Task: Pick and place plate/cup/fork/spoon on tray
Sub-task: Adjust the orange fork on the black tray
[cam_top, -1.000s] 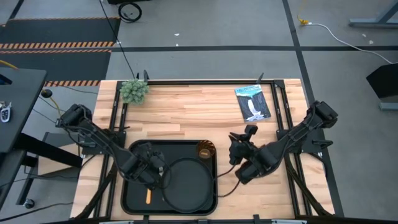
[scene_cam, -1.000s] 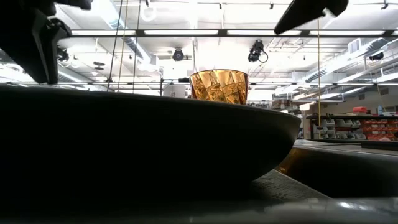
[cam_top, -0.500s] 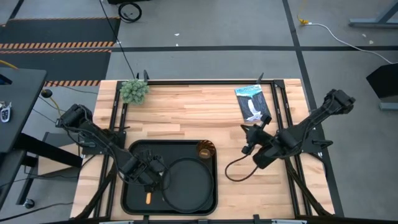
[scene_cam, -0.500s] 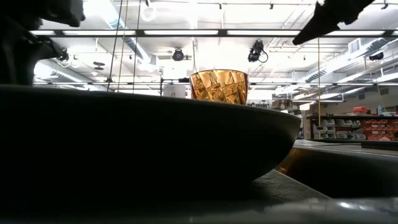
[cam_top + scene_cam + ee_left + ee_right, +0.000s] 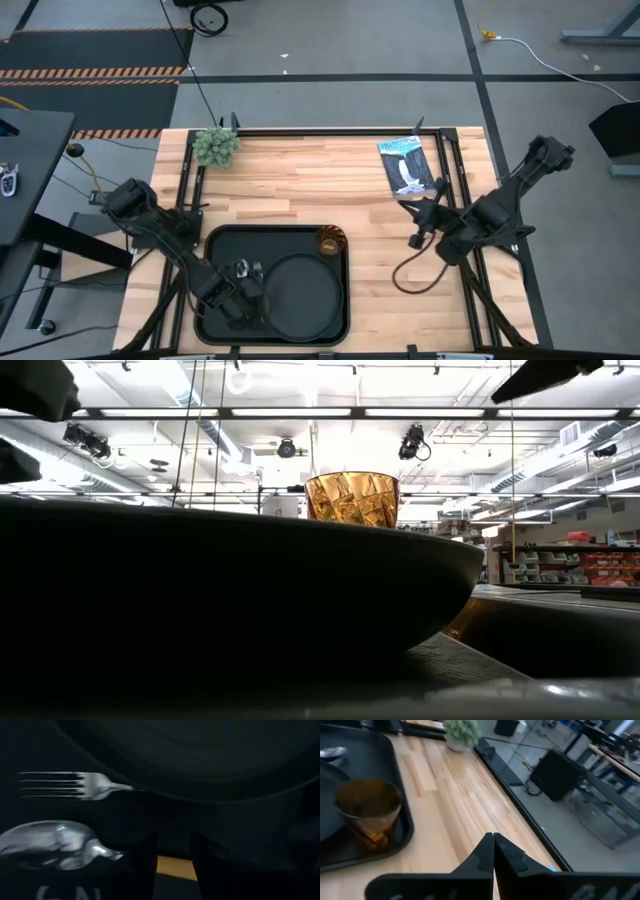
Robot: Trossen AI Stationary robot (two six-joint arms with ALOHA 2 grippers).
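All four task pieces look to be on the tray (image 5: 215, 240) as I read it from above. My plate (image 5: 305, 292) lies flat in the tray's right half, and the cup (image 5: 331, 241) stands upright in the tray's far right corner, close beside the plate. In my left wrist view the fork (image 5: 75, 785) lies with its tines clear and its neck running under the plate's rim, while the spoon (image 5: 55, 845) lies bowl-up just beside it; both sit on the tray's left half.

My left gripper (image 5: 238, 300) is low over the tray's left side, near the cutlery. An orange handle shows between its fingers (image 5: 145, 865) in the wrist view, which stand narrowly apart on either side of it, but I cannot tell whether they grip that handle or simply straddle it.

My right gripper (image 5: 420, 228) is off the tray, over bare table (image 5: 300, 180) to the right of the cup, and its fingers (image 5: 480, 860) are pressed together on nothing.

So I judge the task nearly done: what remains is to make sure the last utensil is released and lift my left arm clear.
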